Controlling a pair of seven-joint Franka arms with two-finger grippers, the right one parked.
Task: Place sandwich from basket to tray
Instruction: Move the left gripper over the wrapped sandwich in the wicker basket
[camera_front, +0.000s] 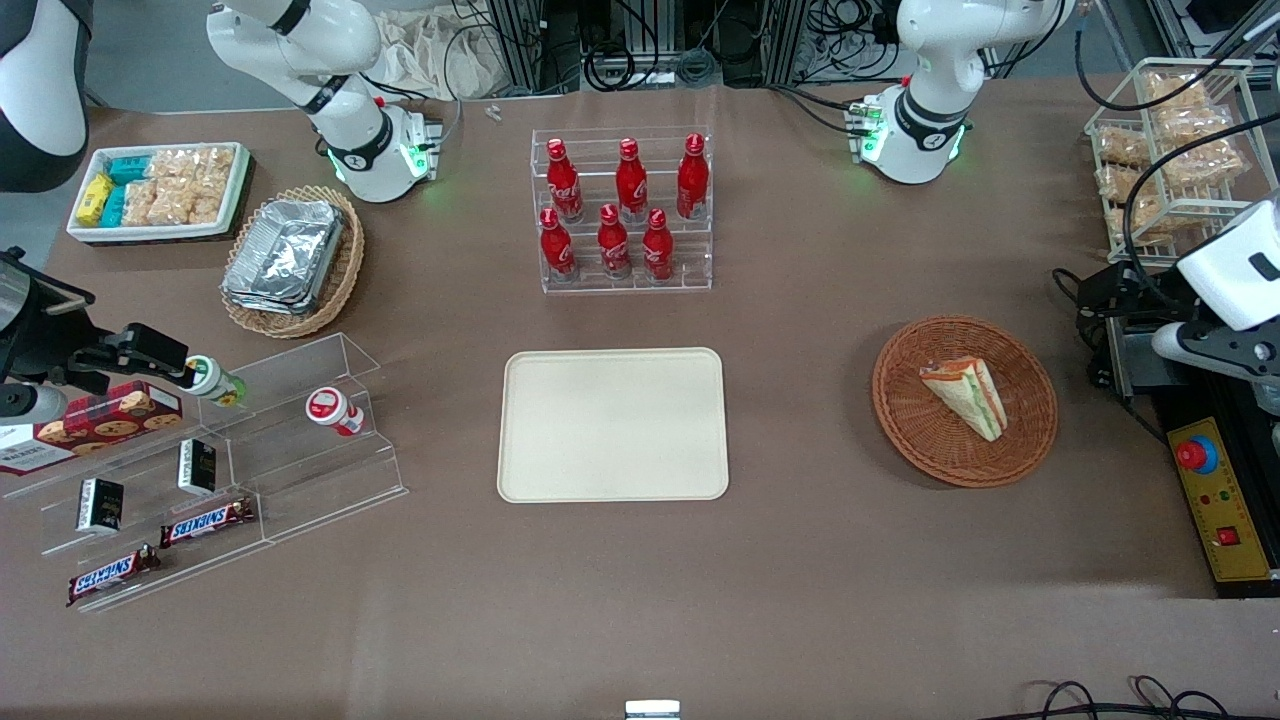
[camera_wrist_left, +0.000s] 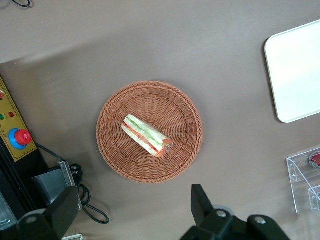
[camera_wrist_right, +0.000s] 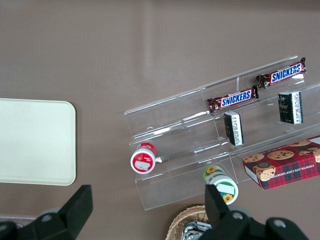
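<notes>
lying in the middle of the basket (camera_wrist_left: 150, 131), the sandwich (camera_wrist_left: 146, 135) sits untouched. the gripper (camera_wrist_left: 132, 210) hangs above the table beside the basket with fingers spread wide, holding nothing. the tray (camera_front: 613, 424) sits at the table's centre.

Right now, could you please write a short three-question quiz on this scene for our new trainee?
1. True or false: the sandwich lies in the basket.
2. What is on the tray? A) the sandwich B) nothing C) a bottle
3. Fill in: the gripper hangs above the table beside the basket with its fingers ____.

Key: 1 true; 2 B; 3 open.
</notes>
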